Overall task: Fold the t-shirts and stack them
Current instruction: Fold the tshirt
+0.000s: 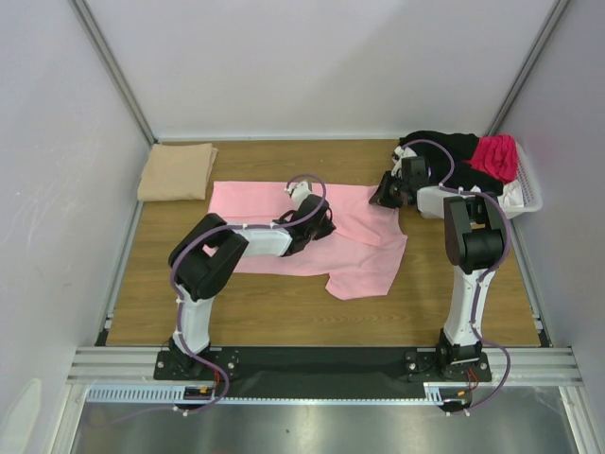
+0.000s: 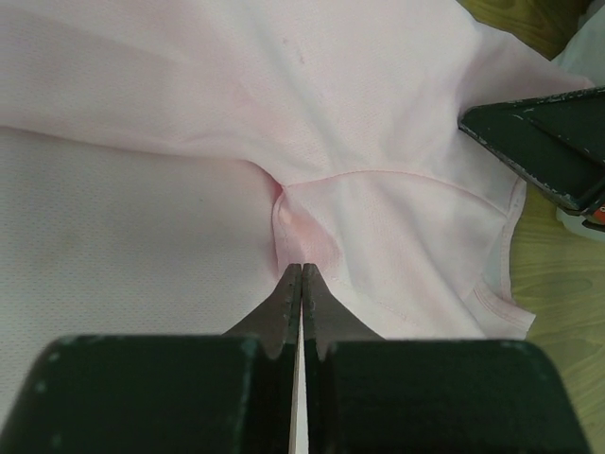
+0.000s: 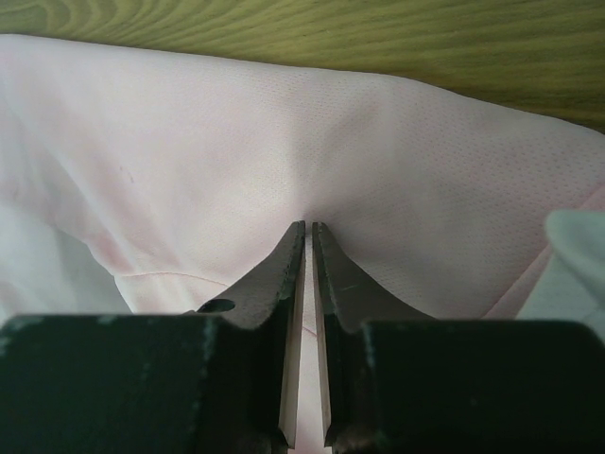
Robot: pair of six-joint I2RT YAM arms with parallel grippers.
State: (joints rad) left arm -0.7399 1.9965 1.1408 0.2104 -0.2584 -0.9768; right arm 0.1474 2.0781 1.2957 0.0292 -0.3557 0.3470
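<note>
Brown wooden tabletop (image 1: 274, 312), smooth and flat. Shut in by plain white walls (image 1: 312, 66) at 9, 12 and 3 o'clock. Grey metal rails (image 1: 321, 364) at 6 o'clock, down by the two arm bases.

In the middle of the tabletop, the pink t-shirt (image 1: 255, 203). Lies spread out and mostly flat, with some soft wrinkles. Runs long from 9 o'clock to 3 o'clock. Sticks one loose flap out toward 5 o'clock. Hard to tell which end has the neck.

Left fingers (image 2: 293, 284) down on the middle of the pink t-shirt. Pressed tight together on a little pinch of pink cloth, right by a curved seam.

Right fingers (image 3: 298, 246) at the 2 o'clock corner of the pink t-shirt. Almost together, clamped on the cloth there, with bare wood just past the edge.

Tan t-shirt (image 1: 178, 171) folded into a neat block at 10 o'clock, just beside the pink one's corner.

White basket (image 1: 529, 194) at 2 o'clock, against the wall. Inside it, a black t-shirt (image 1: 444, 147) and a magenta t-shirt (image 1: 496, 156), heaped and not folded.
</note>
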